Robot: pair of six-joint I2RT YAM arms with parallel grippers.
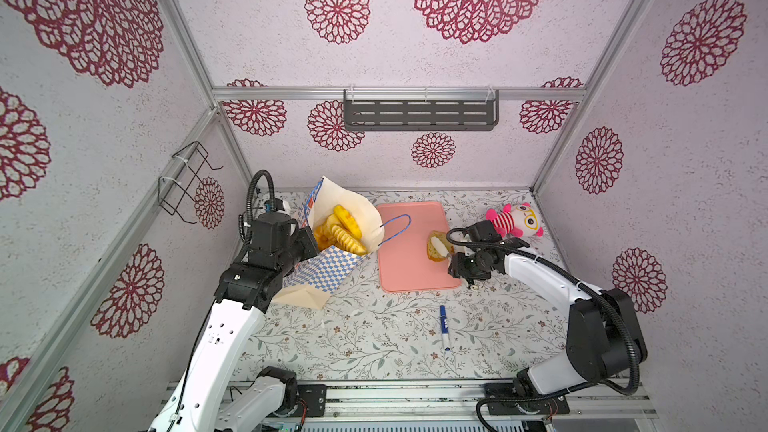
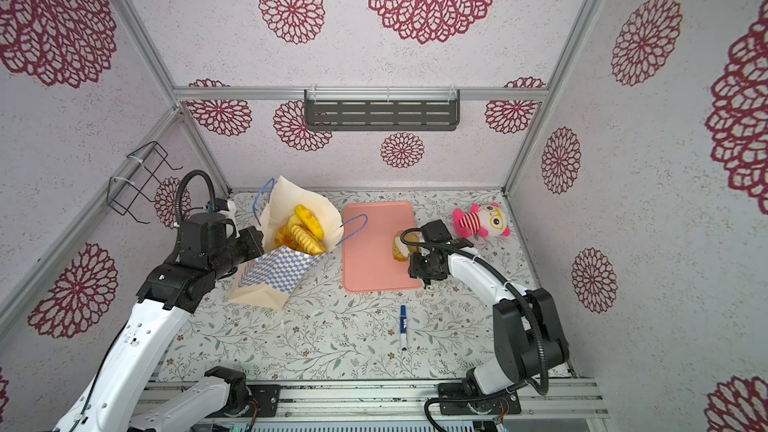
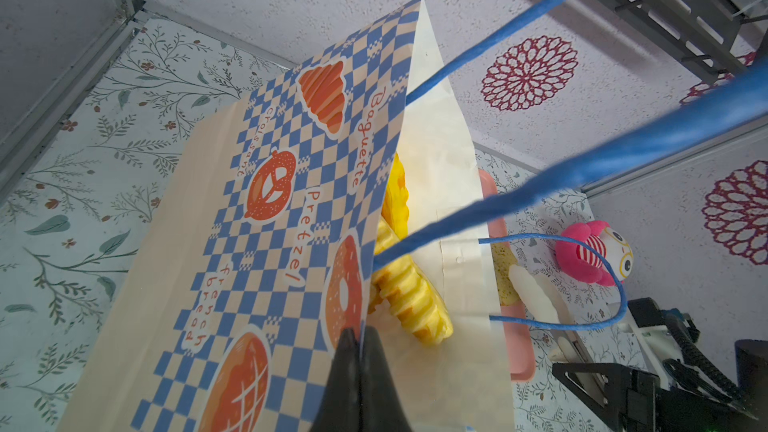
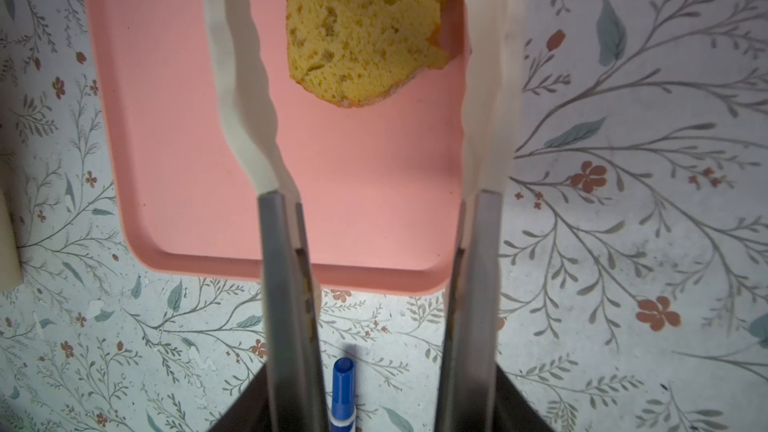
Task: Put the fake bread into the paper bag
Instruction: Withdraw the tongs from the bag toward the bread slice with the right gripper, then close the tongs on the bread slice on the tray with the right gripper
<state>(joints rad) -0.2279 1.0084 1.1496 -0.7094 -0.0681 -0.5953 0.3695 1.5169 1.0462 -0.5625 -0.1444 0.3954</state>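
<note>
- Fake bread [image 1: 341, 229] is mostly packed: several golden-yellow pieces, one of them a ridged loaf, lie piled inside the paper bag [image 1: 328, 274], which leans over on the tabletop [image 1: 374, 347] with its mouth wide open.
- Only one loose piece [image 4: 365, 27] shows outside the bag. It is spongy and yellow and lies on the pink tray [image 1: 405, 272], on the side away from the bag.
- Left hand [image 3: 361, 351] is pressed together on the bag's checked rim, pinching the paper and holding the mouth open.
- Right hand [image 1: 443, 248] is spread, with its long white-tipped fingers [image 4: 237, 89] on either side of the loose piece. One looks close to touching and the other stands clearly apart, so I judge it not yet gripped.
- What is left, judging from this, is to close on that piece, lift it and drop it into the bag.
- Orange lettering on the bag reads "Baguette", "croissant", "Pretzel" and "french bread", beside pastry drawings.
- No other writing is legible.
</note>
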